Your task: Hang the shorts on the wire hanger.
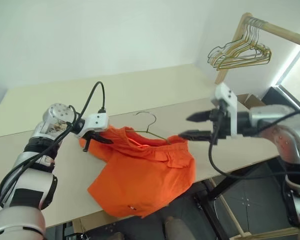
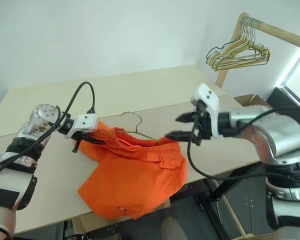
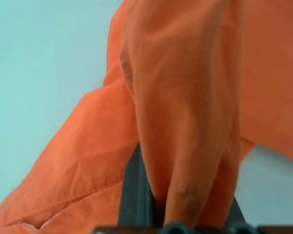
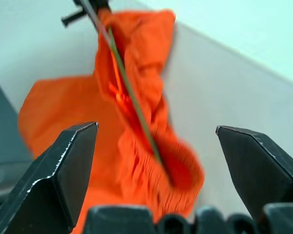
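The bright orange thin fabric shorts (image 1: 145,172) looked light and floppy — best pinched at the gathered waistband, as the left tool (image 1: 97,134) clamped them at their 10 o'clock corner while the right tool (image 1: 196,126) stood apart, empty.

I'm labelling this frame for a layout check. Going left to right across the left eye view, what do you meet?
Left claw shut on the fabric → bright orange thin fabric shorts → open right claw → bunch of gold-coloured wire hangers on the wooden rail.
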You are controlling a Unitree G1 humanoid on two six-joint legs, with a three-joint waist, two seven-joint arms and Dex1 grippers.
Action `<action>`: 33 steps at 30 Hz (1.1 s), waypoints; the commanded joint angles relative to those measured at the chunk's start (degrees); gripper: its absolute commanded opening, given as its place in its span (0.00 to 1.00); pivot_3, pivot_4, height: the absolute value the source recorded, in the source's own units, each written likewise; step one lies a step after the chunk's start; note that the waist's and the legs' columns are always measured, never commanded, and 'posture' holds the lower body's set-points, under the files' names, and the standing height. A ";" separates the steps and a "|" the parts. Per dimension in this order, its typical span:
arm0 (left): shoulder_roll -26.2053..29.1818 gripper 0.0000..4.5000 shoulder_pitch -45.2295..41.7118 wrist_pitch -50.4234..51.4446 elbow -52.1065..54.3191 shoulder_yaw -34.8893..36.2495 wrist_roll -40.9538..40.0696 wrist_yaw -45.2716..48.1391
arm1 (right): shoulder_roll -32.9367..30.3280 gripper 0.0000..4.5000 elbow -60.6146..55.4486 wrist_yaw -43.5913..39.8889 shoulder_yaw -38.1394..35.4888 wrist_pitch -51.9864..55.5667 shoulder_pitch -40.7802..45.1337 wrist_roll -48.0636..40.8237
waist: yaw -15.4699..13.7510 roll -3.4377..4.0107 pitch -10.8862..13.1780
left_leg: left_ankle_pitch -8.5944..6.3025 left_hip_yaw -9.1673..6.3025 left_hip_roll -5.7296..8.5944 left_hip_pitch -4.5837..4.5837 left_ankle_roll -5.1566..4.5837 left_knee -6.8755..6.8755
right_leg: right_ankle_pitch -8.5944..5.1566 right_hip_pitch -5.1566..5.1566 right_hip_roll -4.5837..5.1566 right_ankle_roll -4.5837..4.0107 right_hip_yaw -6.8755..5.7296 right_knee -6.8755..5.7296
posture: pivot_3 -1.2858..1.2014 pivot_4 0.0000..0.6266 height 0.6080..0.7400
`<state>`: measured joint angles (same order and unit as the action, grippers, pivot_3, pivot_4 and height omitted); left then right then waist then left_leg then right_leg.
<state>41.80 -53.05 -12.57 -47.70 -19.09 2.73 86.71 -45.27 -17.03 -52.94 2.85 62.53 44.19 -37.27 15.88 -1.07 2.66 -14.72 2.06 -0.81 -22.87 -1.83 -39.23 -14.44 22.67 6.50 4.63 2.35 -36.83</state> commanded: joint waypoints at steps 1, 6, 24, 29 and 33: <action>0.29 0.00 -1.85 -0.96 -0.13 1.80 0.10 0.17 | 6.09 1.00 0.62 5.46 5.60 3.29 5.71 1.95 | 0.74 0.01 -0.01 | 0.00 0.00 0.00 0.00 0.00 0.00 | 0.00 0.00 0.01 0.00 0.00 -0.09 | 0.40 0.00 1.00; -0.09 0.00 -2.11 -0.92 -0.32 2.04 0.37 0.14 | 13.14 1.00 5.87 8.33 14.60 3.01 10.11 7.15 | 1.17 0.02 -0.01 | 0.01 0.00 0.02 -0.08 0.00 -0.01 | 0.01 0.12 0.04 -0.01 0.02 -0.19 | 0.40 0.00 1.00; 0.51 0.00 -1.61 -0.79 1.03 3.17 -0.03 1.24 | 17.95 0.01 10.03 4.54 16.14 0.56 12.66 9.24 | 1.03 0.03 -0.03 | 0.00 -0.04 0.05 -0.59 -0.02 -0.49 | 0.01 0.48 0.04 -0.01 0.01 -0.33 | 0.41 0.00 1.00; 0.34 0.00 -1.63 0.11 1.45 4.29 -1.81 3.43 | 18.03 0.01 10.86 3.28 15.70 -1.17 12.72 9.87 | 0.97 0.03 -0.03 | 0.00 -0.04 0.05 -0.58 -0.02 -0.49 | 0.01 0.48 0.04 -0.01 0.01 -0.34 | 0.41 0.00 1.00; 1.17 0.32 -1.67 2.74 3.39 4.71 -5.47 5.70 | 17.21 0.00 11.44 1.28 15.02 -2.79 12.67 10.08 | 0.91 0.03 -0.03 | 0.00 -0.04 0.05 -0.59 -0.02 -0.49 | 0.01 0.48 0.04 -0.01 0.01 -0.34 | 0.41 0.00 1.00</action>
<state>41.73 -53.42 -10.77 -46.52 -15.65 -0.12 91.53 -27.54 -5.15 -50.50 19.94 61.98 55.58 -27.13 16.79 -1.03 2.63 -14.71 2.02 -0.77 -23.46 -1.86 -39.73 -14.43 23.15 6.54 4.63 2.36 -37.16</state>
